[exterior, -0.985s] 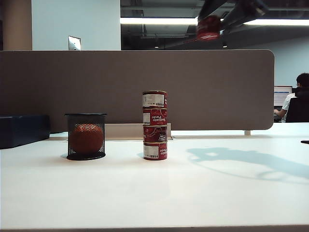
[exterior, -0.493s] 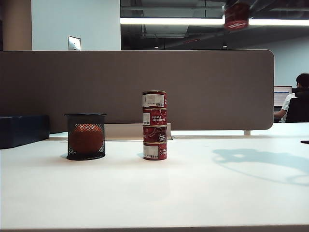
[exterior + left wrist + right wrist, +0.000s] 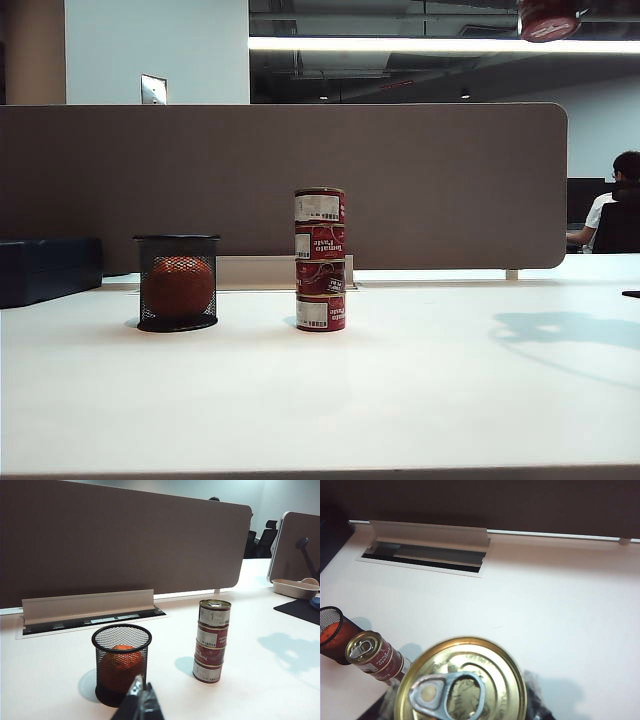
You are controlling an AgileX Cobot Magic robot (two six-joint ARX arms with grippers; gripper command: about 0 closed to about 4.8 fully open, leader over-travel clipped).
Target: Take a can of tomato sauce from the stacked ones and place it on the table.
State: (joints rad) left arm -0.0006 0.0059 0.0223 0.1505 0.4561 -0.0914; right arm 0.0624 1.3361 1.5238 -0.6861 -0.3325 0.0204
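Exterior view: stacked ones [image 3: 320, 259], four tins, upright on table [image 3: 400, 400]. Mesh cup [image 3: 178, 281] to their left holds orange ball [image 3: 179, 286]. Can of tomato sauce [image 3: 548, 19] high at top right, well above table.

Left wrist view: left gripper [image 3: 142, 700] low near mesh cup [image 3: 121, 663]; fingers together.

Right wrist view: right gripper [image 3: 462, 700] mostly hidden beneath can of tomato sauce [image 3: 461, 681]; fingers clamped on can, stack [image 3: 375, 656] below.

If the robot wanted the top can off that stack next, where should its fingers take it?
Probably by the round side wall of the top can, coming from above with one finger on each side. It stands upright and free above the stack, and its pull-tab lid gives nothing to pinch. The mesh cup stands well aside.
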